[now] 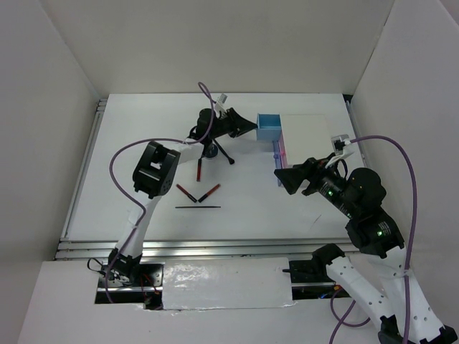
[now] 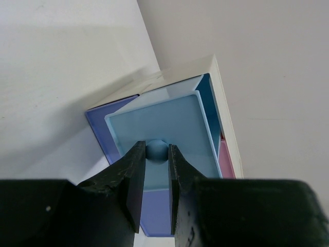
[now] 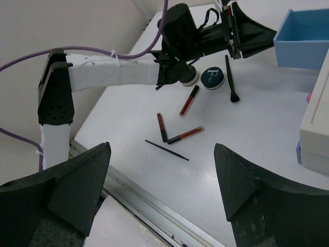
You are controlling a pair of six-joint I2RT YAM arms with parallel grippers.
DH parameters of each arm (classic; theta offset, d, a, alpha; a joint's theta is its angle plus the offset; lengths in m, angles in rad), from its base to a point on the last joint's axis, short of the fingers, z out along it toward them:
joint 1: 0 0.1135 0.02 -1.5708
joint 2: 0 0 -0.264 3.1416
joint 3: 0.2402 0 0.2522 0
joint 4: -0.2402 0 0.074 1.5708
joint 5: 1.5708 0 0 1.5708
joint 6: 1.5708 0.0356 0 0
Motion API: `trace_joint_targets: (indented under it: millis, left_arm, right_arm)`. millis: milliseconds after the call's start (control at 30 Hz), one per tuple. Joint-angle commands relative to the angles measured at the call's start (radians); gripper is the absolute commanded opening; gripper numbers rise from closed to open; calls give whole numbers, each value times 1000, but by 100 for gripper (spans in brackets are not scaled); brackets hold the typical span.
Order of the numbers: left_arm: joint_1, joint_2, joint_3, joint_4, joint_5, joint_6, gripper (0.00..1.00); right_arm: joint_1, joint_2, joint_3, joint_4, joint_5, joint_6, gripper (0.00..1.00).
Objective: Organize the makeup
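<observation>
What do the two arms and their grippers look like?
The left arm and the right arm both have white links and black joints. A purple cable runs along each arm to its wrist. Small green lights glow on the right arm. The left gripper and the right gripper are matte black, with wedge-shaped fingers.

Makeup count: seven loose items, one box, two arms.
On the table (image 1: pixel 143 136) were three red-and-black sticks (image 3: pixel 188 100) (image 3: pixel 162 127) (image 3: pixel 185 135), two round compacts (image 3: pixel 212 78) (image 3: pixel 190 78), one thin black pencil (image 3: pixel 166 150) and one black brush (image 3: pixel 230 77). There was one white box (image 3: pixel 316 121) with three drawers showing: one light blue drawer (image 2: pixel 164 121), one darker blue drawer (image 2: pixel 97 121), one pink drawer (image 2: pixel 229 162). Two robot arms (image 1: pixel 147 208) (image 1: pixel 373 236) were in view.
</observation>
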State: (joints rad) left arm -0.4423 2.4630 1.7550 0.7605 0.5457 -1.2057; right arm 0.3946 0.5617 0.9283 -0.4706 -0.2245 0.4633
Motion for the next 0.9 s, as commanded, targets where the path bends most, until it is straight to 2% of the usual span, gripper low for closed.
trace_joint_targets:
  millis: [0, 300, 567, 733, 833, 867]
  left_arm:
    - [39, -62, -6, 7, -6, 49, 3]
    - [60, -76, -23, -9, 11, 57, 8]
    - [70, -93, 0, -70, 31, 86, 8]
    - [82, -101, -25, -40, 43, 64, 12]
    - [86, -104, -26, -40, 49, 64, 28]
    - [86, -107, -28, -38, 51, 64, 39]
  right_arm:
    - [6, 7, 12, 43, 1, -8, 89]
    - [6, 3, 12, 38, 5, -8, 89]
    - [6, 0, 14, 35, 10, -5, 89]
    - [6, 1, 14, 36, 8, -2, 89]
    - [6, 1, 14, 35, 8, 0, 89]
    - [4, 3, 14, 35, 10, 1, 89]
